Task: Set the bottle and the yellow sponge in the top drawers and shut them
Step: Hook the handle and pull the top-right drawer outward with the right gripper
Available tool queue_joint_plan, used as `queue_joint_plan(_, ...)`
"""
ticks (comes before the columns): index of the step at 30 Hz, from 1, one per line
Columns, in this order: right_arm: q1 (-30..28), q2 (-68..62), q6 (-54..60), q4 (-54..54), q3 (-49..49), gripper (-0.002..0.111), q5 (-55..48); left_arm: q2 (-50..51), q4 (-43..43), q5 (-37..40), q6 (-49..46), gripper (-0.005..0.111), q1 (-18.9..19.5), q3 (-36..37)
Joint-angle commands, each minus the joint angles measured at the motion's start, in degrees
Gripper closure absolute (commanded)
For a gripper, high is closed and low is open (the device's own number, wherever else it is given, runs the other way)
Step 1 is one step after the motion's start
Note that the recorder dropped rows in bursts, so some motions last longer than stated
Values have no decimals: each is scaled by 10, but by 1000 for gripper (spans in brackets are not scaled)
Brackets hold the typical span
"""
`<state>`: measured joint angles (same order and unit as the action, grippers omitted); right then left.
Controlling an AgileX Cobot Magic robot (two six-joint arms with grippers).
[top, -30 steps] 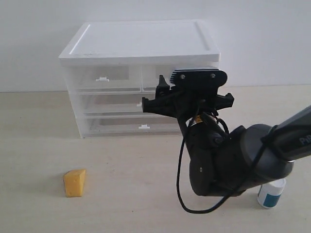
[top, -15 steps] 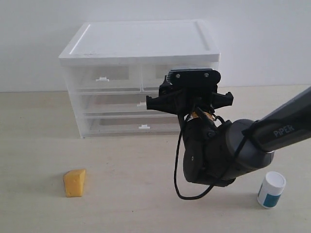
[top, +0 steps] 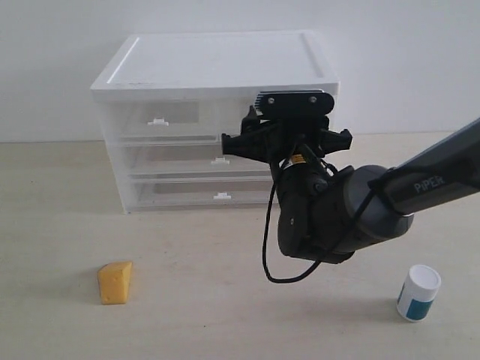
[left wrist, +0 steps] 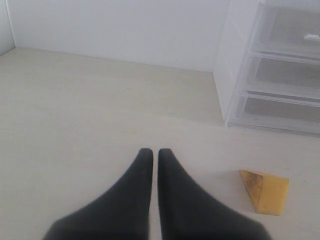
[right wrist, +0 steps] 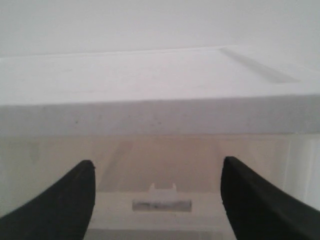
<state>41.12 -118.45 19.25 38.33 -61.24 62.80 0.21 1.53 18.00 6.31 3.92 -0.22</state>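
Note:
The yellow sponge (top: 115, 282) lies on the table at the front left, also in the left wrist view as the yellow sponge (left wrist: 265, 191). At the front right stands the bottle (top: 418, 292), upright. Both top drawers look shut: the left one (top: 161, 120) shows fully, while the right one (top: 238, 116) is partly hidden by my right gripper (top: 289, 139). The right gripper (right wrist: 157, 167) is open close in front of that drawer, its white clip handle (right wrist: 162, 189) between the fingers, untouched. My left gripper (left wrist: 151, 151) is shut and empty, well above the table, short of the sponge.
The white cabinet (top: 217, 64) stands at the back middle against a white wall, with two full-width clear drawers (top: 172, 159) under the top pair. My right arm (top: 330, 214) reaches in from the right, its cable hanging near the table.
My right arm has swung left and closer to the cabinet front, with the gripper at about the same height. The bottle, partly hidden by the arm before, now shows fully. The sponge has not moved.

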Motion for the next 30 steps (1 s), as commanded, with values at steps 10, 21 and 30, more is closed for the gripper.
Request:
queue_joint_plan(10, -6, -35, 25, 3, -18, 63, -6, -2, -1, -4, 1, 103, 1, 2)
queue_joint_plan(21, -6, -35, 40, 39, -18, 108, -23, -2, -1, -4, 1, 103, 1, 2)
queue_joint_plan(30, -6, -21, 40, 45, 25, 108, -25, -2, -1, -4, 1, 103, 1, 2)
